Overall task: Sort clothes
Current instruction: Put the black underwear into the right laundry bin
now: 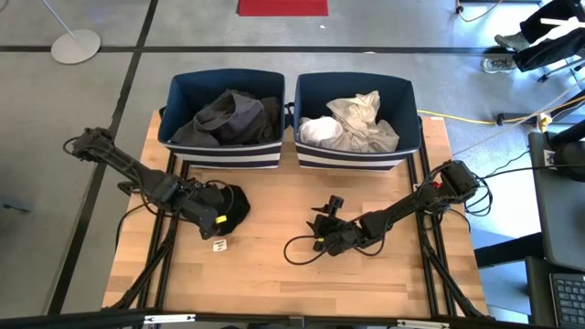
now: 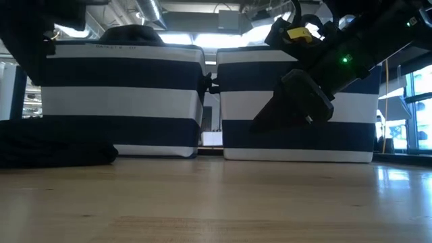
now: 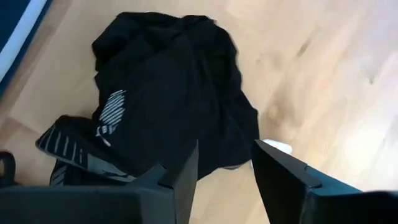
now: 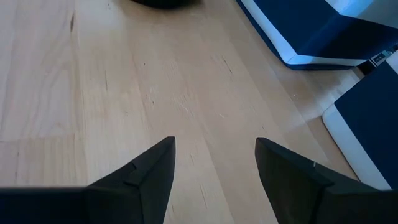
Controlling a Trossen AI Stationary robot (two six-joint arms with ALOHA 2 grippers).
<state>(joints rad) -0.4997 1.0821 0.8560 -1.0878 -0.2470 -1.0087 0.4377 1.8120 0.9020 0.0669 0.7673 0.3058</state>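
A black garment (image 1: 234, 206) lies crumpled on the wooden table (image 1: 274, 274), in front of the left bin (image 1: 224, 151) — the left gripper (image 1: 218, 217) hovers at its edge with fingers parted and nothing between them. The left bin holds dark grey clothes (image 1: 233, 117); the right bin (image 1: 356, 153) holds white and light grey clothes (image 1: 352, 126). The right gripper (image 1: 322, 233) sits low over bare wood near the table's middle — open and empty.

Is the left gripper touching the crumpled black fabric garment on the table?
No: the open left gripper hovers above the black garment, with a gap between them.
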